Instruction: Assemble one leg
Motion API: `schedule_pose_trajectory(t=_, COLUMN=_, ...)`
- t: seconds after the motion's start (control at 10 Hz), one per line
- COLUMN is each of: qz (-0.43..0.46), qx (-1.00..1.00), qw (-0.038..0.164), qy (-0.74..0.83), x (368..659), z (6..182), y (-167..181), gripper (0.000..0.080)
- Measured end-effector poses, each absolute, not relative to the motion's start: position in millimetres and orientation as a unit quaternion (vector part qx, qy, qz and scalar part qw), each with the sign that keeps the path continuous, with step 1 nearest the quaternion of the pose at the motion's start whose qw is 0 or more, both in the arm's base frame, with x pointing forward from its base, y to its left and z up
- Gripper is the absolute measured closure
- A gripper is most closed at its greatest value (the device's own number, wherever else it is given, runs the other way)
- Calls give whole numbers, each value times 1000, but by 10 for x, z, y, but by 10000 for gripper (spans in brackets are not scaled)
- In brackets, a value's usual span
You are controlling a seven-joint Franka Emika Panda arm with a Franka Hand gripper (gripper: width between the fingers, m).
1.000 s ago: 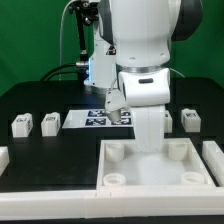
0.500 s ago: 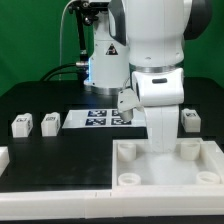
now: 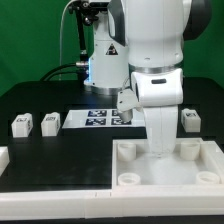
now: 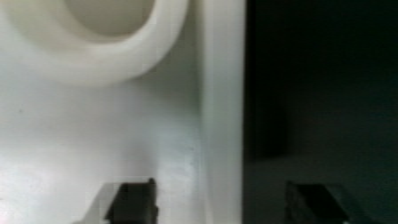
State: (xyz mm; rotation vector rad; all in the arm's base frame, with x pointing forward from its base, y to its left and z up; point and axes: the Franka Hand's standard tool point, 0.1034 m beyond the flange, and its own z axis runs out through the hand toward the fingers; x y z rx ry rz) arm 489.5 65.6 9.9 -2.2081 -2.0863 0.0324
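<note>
My gripper (image 3: 161, 150) stands at the far wall of the large white tray-like part (image 3: 150, 172), between its two far corner sockets. In the wrist view the gripper (image 4: 222, 200) straddles that wall (image 4: 214, 120), one dark fingertip (image 4: 128, 200) over the white inside and the other over the black table. It does not hold the wall. A round socket (image 4: 111, 30) shows ahead. Two legs (image 3: 20, 124) (image 3: 49, 123) stand at the exterior view's left. A third leg (image 3: 188, 119) stands at the right, behind the arm. I see no fourth leg.
The marker board (image 3: 95, 119) lies flat behind the tray-like part. A white rail (image 3: 55, 191) runs along the table's front, with a white block (image 3: 4, 157) at the left edge. The robot's base (image 3: 100, 70) and cables stand at the back.
Between 1.0 s and 0.5 s ago the arm moved toward the exterior view's right and the tray-like part slid right with it. The gripper has begun to open since.
</note>
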Motion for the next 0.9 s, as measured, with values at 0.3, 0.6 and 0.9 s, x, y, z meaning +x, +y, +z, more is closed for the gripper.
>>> schedule_pose_trajectory(t=0.3, qz=11, qx=-726, qw=52, qy=-685, x=4895, z=98, y=650, gripper=159)
schedule_pose_trajectory(t=0.6, qz=11, qx=-726, qw=52, qy=-685, x=4895, z=97, y=648, gripper=151)
schedule_pose_trajectory(t=0.9, qz=11, qx=-728, qw=52, qy=-683, x=4898, z=107, y=650, gripper=150)
